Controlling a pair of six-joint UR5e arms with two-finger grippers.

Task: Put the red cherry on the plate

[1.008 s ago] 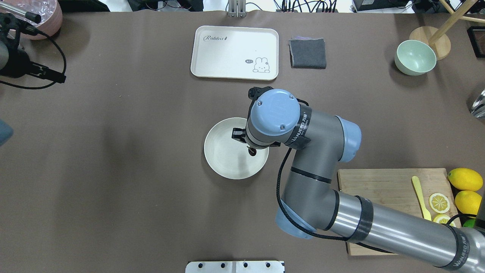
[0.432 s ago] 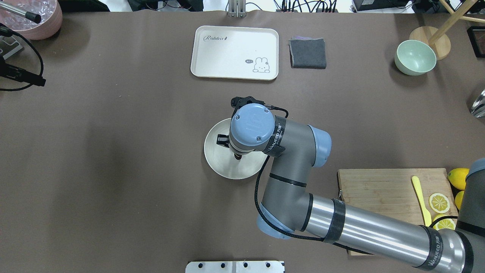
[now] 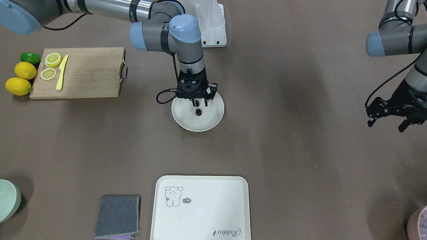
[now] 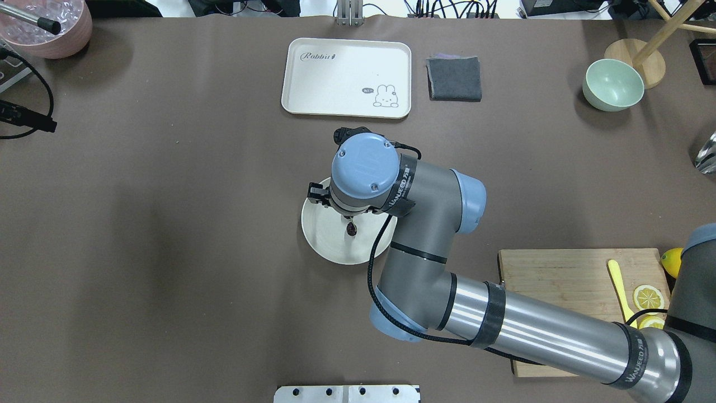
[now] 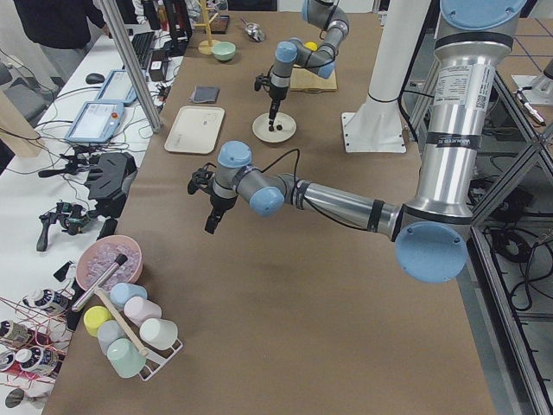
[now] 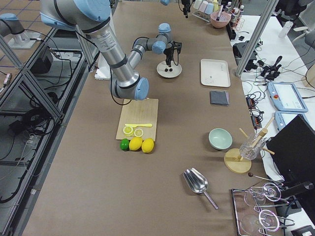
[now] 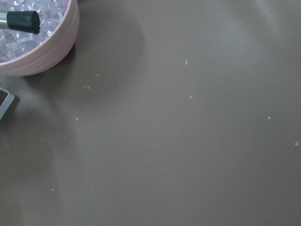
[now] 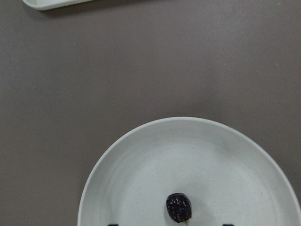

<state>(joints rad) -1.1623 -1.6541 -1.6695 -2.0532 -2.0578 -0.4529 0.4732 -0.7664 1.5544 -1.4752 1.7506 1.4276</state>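
Two grippers in front view: right gripper (image 3: 200, 103) just above plate (image 3: 185, 124), jaws parted, empty; cherry (image 3: 198, 112) lay on plate beneath. Left gripper (image 3: 385, 125) well apart, jaws wide, empty. Overhead: arm (image 4: 363, 168) hid right jaws; cherry near plate centre. Right wrist: fingertips straddled cherry, not touching. Left wrist: pink bowl (image 7: 47, 56). Side views: brown table (image 5: 259, 328), cluttered bench (image 5: 26, 186) alongside.

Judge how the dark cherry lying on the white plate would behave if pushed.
The red cherry looks small and round, so a push would probably roll it, though the raised rim of the plate should stop it. It is tiny against the plate, so likely very light. Its bumpy, shiny-looking skin may be slippery.
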